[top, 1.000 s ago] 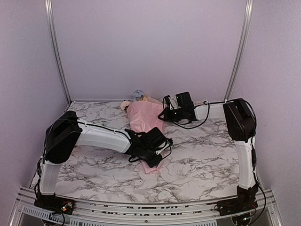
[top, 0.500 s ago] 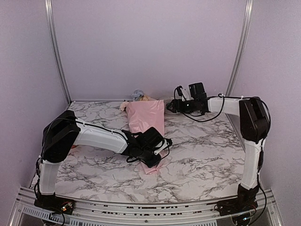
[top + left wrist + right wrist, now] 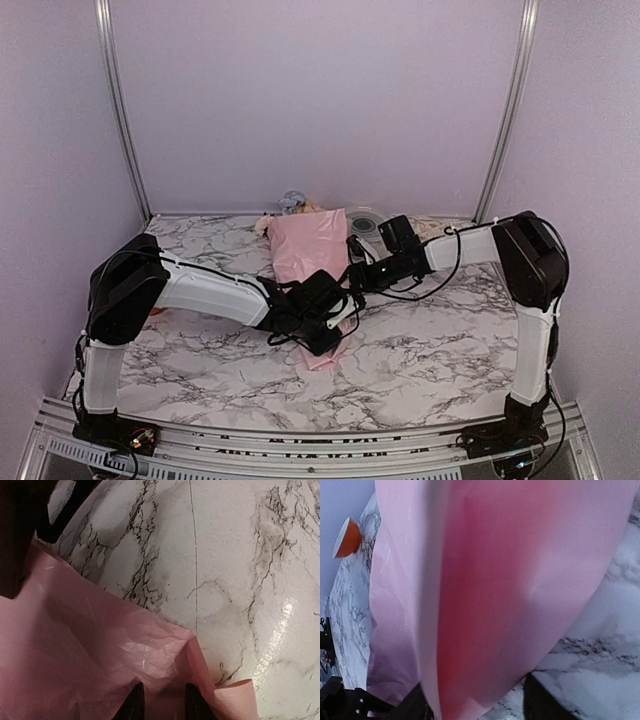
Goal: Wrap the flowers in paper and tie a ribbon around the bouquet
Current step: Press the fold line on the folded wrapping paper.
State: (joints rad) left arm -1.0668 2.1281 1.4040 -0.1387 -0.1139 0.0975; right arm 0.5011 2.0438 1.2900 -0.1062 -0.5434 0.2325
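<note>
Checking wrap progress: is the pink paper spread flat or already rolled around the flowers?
Rolled. The pink paper forms a cone lying on the table, with flower heads poking out at its far, wide end.

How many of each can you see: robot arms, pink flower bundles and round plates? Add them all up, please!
Robot arms: 2 (left arm, right arm)
Pink paper bouquet: 1
Round plate: 1
Total: 4

Pink paper (image 3: pixel 310 245); white marble table (image 3: pixel 430 350), black veins; lilac walls (image 3: pixel 320 100).
</note>
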